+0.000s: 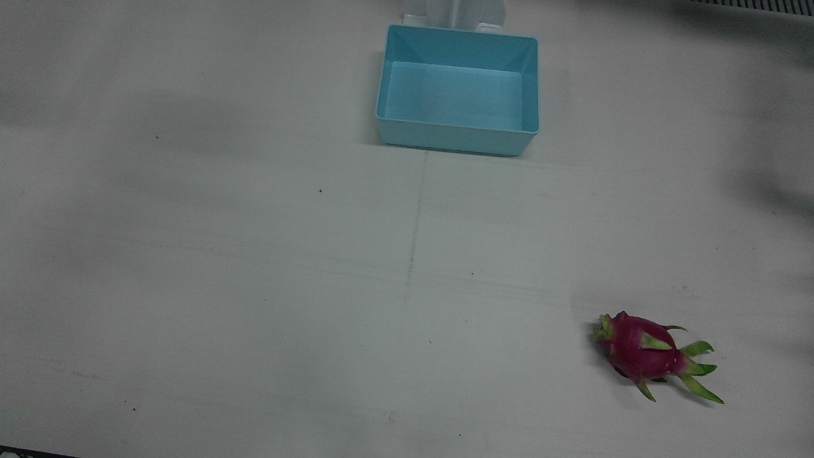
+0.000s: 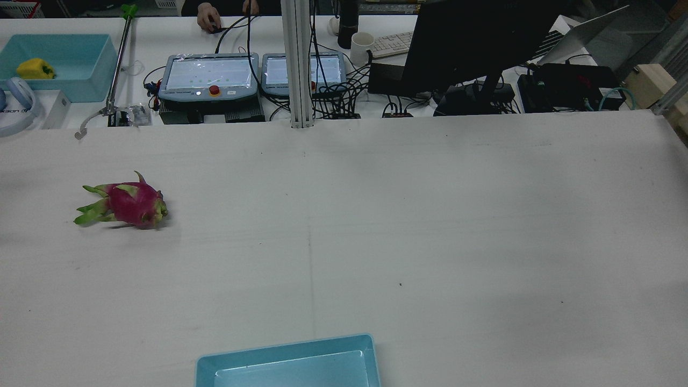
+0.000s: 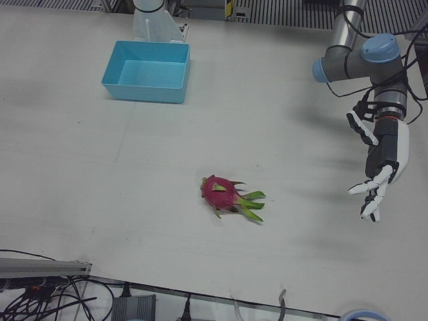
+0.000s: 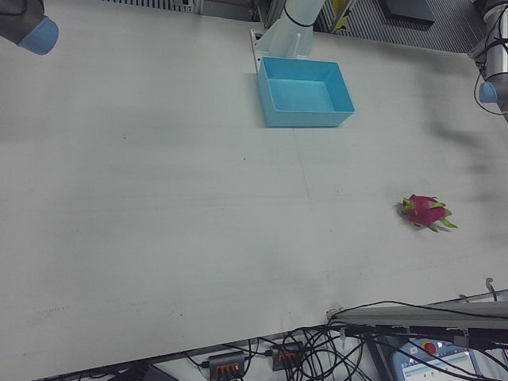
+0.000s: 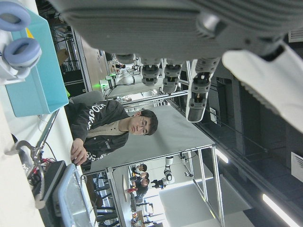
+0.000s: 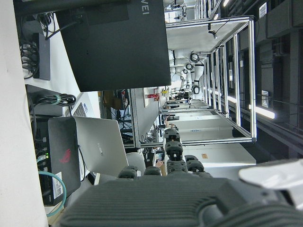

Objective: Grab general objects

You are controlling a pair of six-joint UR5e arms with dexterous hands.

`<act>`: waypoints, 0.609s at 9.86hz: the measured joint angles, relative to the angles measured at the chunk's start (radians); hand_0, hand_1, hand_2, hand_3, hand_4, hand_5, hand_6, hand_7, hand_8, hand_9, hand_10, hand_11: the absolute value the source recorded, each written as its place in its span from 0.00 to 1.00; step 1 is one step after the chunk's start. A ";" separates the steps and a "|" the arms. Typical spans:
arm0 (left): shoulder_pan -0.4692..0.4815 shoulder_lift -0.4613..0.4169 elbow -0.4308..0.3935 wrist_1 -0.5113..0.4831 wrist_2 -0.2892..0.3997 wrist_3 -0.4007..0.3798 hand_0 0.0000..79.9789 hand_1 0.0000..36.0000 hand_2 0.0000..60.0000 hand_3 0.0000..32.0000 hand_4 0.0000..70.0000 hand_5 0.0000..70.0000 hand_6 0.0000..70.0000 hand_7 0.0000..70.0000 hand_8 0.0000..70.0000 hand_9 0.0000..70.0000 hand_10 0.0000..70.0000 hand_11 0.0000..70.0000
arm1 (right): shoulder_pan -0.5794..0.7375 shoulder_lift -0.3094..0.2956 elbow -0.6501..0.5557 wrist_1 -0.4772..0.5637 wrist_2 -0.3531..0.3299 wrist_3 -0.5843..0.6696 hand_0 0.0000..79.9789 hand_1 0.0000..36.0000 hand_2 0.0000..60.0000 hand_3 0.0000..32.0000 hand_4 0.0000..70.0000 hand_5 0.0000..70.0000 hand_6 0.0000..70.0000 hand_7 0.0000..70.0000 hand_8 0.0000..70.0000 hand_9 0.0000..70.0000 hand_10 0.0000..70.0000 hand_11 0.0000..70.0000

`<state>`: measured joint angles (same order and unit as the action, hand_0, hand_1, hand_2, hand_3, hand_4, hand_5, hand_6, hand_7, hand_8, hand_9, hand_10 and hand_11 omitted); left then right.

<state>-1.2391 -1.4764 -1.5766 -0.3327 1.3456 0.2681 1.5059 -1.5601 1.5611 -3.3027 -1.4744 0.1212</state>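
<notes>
Lying on its side on the white table [image 1: 254, 254], the dragon fruit [image 1: 642, 352] is the one loose thing on the work surface, magenta-skinned with green scales fanning out from one end. Taking the blue bin [image 1: 458, 89] as the landmark: the bin stands against the robot's edge of the table, at the foot of a pedestal, and the fruit rests well away from it, toward the operators' side and over on the left arm's half. Its leafy end points away from the bin; its blunter end faces back toward the table's middle.

The left hand [image 3: 378, 164] hangs in the air at the end of its arm, farther from the bin than the fruit is, out beyond the fruit's leafy end in the left-front view. It holds nothing: its fingers [image 3: 370, 200] are spread and pointing sideways, with clear space between them. It is well apart from the fruit and touches neither it nor the table. The left hand view shows the same splayed fingertips against the room beyond, with nothing between them.

Of the right hand [image 6: 189, 198] the dark back and some knuckles show in its own view; its fingers are spread.
</notes>
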 measured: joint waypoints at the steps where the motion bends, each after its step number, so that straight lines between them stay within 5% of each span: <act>1: 0.009 0.012 0.015 -0.024 0.000 0.043 0.56 0.07 0.00 0.00 0.27 0.22 0.13 0.22 0.21 0.07 0.02 0.03 | 0.000 0.000 0.000 0.000 -0.001 0.000 0.00 0.00 0.00 0.00 0.00 0.00 0.00 0.00 0.00 0.00 0.00 0.00; 6: 0.045 0.023 0.053 -0.070 -0.012 0.045 0.54 0.02 0.00 0.00 0.27 0.23 0.13 0.24 0.22 0.08 0.02 0.02 | 0.000 0.000 0.000 0.000 0.000 0.000 0.00 0.00 0.00 0.00 0.00 0.00 0.00 0.00 0.00 0.00 0.00 0.00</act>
<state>-1.1939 -1.4530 -1.5238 -0.4025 1.3333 0.3128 1.5059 -1.5601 1.5611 -3.3026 -1.4742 0.1212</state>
